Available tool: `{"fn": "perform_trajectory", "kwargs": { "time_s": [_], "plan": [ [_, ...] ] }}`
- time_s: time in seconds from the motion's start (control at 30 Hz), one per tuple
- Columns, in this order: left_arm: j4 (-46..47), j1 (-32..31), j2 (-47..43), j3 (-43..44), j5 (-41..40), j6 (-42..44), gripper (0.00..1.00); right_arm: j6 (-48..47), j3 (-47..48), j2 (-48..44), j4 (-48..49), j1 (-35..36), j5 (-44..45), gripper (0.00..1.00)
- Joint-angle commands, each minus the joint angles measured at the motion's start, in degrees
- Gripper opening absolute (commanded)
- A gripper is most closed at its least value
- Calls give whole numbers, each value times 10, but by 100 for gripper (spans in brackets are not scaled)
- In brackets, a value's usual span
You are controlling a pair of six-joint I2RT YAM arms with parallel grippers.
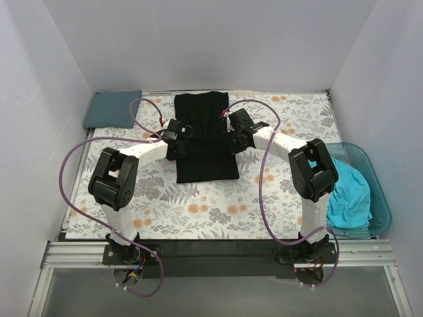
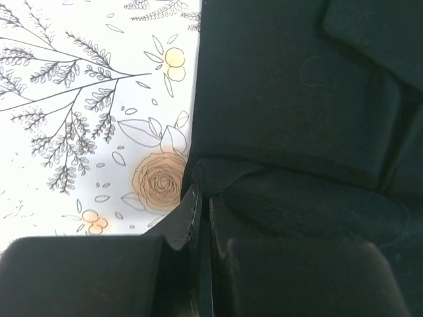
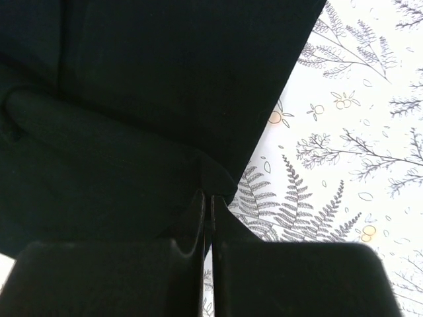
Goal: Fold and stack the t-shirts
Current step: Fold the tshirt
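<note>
A black t-shirt (image 1: 203, 135) lies in a long narrow strip at the table's middle back. My left gripper (image 1: 174, 135) is shut on its left edge, where a pinch of black cloth (image 2: 211, 173) bunches between the fingers. My right gripper (image 1: 234, 137) is shut on the right edge, with black cloth (image 3: 215, 177) caught at the fingertips. A folded slate blue-grey t-shirt (image 1: 113, 109) rests at the back left corner. A turquoise t-shirt (image 1: 349, 195) lies crumpled in the tub on the right.
The floral table cloth (image 1: 198, 205) covers the table. A translucent teal tub (image 1: 380, 198) stands off the table's right edge. White walls close in the back and both sides.
</note>
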Motion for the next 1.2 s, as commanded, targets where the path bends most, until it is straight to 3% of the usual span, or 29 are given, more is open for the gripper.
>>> {"fn": "perform_trajectory", "kwargs": {
  "time_s": [0.0, 0.13, 0.2, 0.23, 0.3, 0.37, 0.5, 0.6, 0.7, 0.83, 0.93, 1.17],
  "plan": [
    [11, 10, 7, 10, -35, 7, 0, -11, -1, 14, 13, -8, 20, 2],
    [9, 9, 7, 16, -36, 10, 18, -11, 2, 18, 15, -8, 14, 10],
    [3, 9, -2, 24, -28, 18, 37, -11, 2, 9, 16, -8, 17, 11],
    [-4, 9, -6, 29, -26, 18, 43, -10, 2, 5, 17, -8, 18, 18],
    [-19, 8, -22, 43, -18, 16, 55, -5, 1, -10, 17, -8, 19, 24],
    [-30, 8, -40, 47, -11, 10, 62, -3, -1, -29, 18, -7, 18, 31],
    [-60, -1, -96, 45, -8, -18, 64, 13, -5, -68, 20, 1, 17, 34],
    [-72, -21, -146, 23, 14, -56, 64, 23, -14, -92, 27, 14, 3, 35],
    [-67, -59, -178, -11, 27, -90, 56, 33, -26, -96, 39, 29, -14, 34],
    [-31, -93, -182, -56, 52, -113, 32, 45, -25, -77, 50, 45, -49, 28],
    [-7, -105, -163, -82, 53, -122, 20, 49, -20, -57, 60, 57, -58, 23],
    [28, -107, -122, -121, 47, -124, 15, 56, -3, -2, 75, 67, -87, 21]
  ]
}}
